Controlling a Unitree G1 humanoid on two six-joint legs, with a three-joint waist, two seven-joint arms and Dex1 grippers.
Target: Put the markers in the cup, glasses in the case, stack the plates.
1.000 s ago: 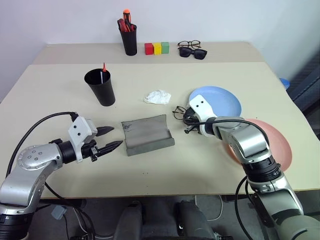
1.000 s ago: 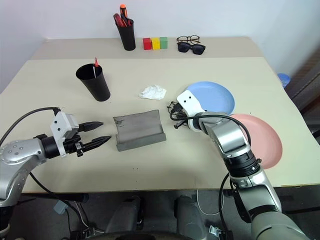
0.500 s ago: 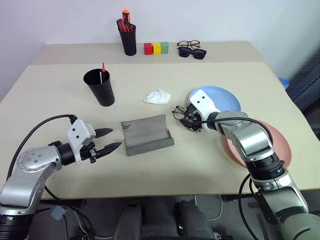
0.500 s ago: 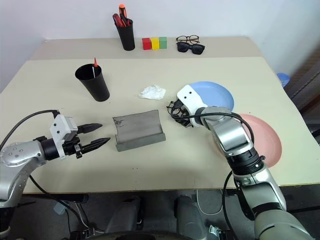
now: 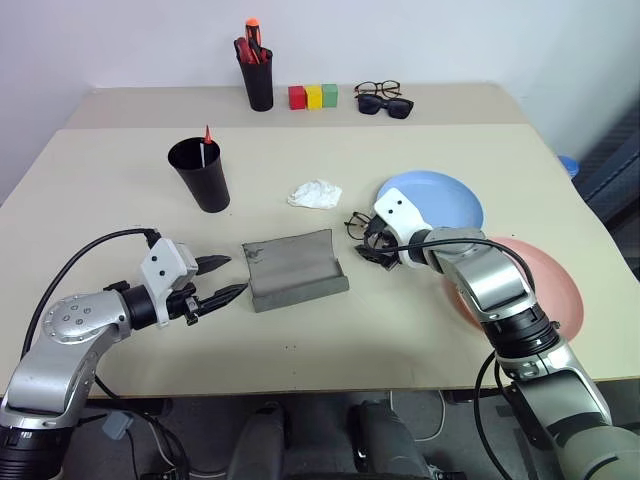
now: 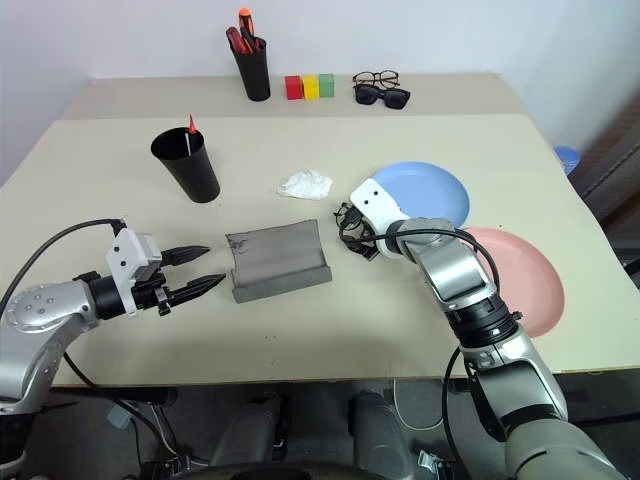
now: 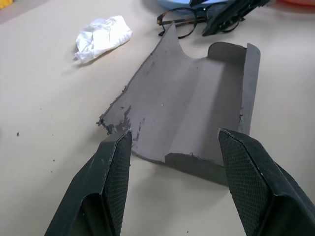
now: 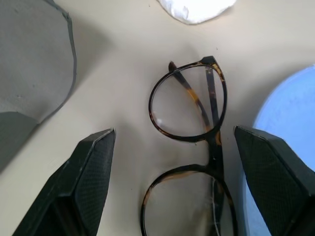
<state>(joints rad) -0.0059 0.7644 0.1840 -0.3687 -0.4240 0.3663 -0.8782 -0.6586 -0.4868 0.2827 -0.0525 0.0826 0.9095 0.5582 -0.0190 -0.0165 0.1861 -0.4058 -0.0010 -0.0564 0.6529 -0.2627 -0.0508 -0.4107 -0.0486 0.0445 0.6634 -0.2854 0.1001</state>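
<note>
my right hand [image 8: 170, 187] spread wide over glasses [image 8: 189, 147] flat on tabletop [image 5: 420, 330], left hand [image 7: 172, 187] spread, facing open case [image 7: 192, 110]

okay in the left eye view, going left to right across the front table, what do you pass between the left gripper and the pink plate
Left gripper → open grey hard-shell spectacle case → thin dark-framed glasses with clear round lenses → right gripper, open over them → round light blue plastic plate → round salmon pink plastic plate.
</note>
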